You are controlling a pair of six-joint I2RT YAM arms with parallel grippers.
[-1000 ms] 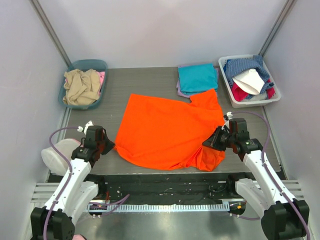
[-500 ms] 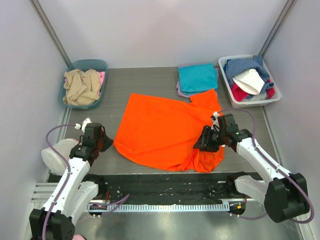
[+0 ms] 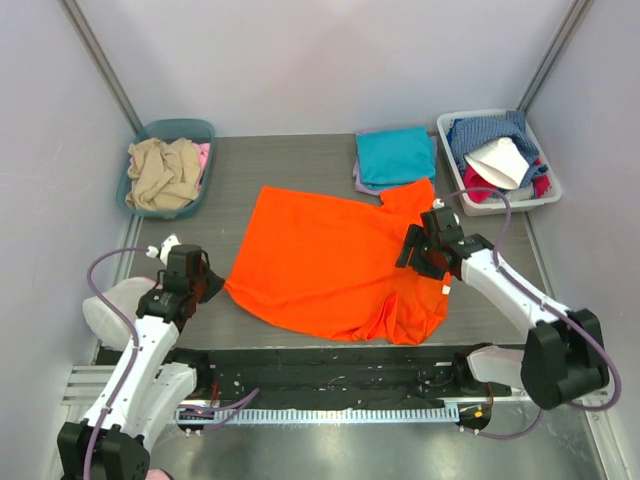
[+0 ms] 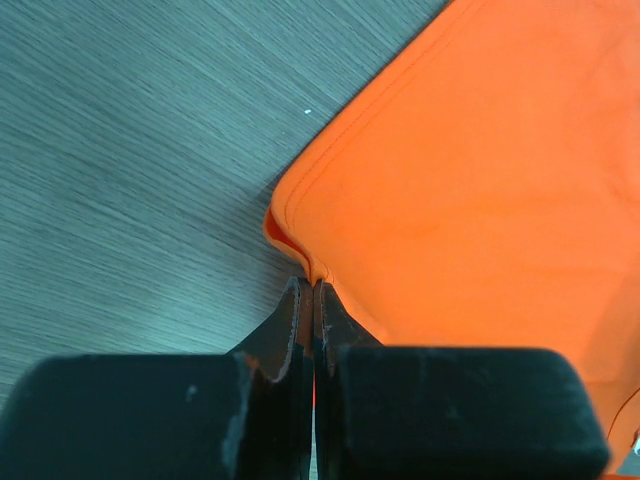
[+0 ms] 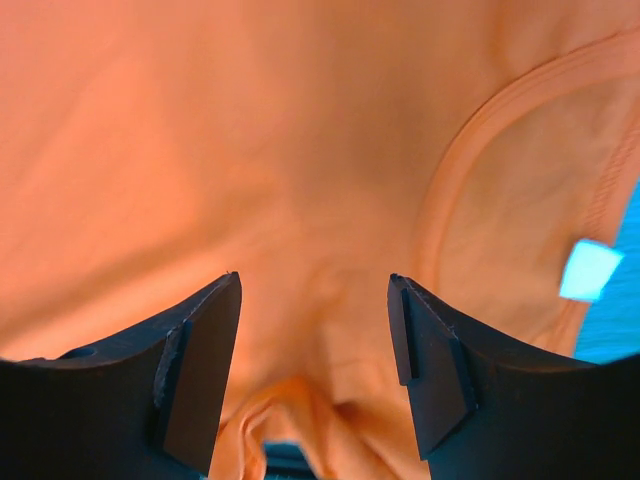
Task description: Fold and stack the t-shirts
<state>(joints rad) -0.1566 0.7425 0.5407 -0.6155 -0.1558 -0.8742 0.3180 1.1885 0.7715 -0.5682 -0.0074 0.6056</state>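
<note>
Left pincer (image 3: 214,287), seen from above, is clenched on the near-left corner of the orange t-shirt (image 3: 330,270) spread on the surface (image 3: 250,170). The right pincer (image 3: 412,250) hangs released over the shirt's right side, and the teal t-shirt (image 3: 393,155) lies folded on the lavender t-shirt (image 3: 357,182) just beyond its far-right sleeve. From the left wrist, the jaws pinch the puckered hem at that corner; from the right wrist, the jaws stand apart over orange cloth beside a curved seam (image 5: 450,180), gripping nothing.

Teal bin (image 3: 176,124) left, white bin (image 3: 451,168) right
</note>
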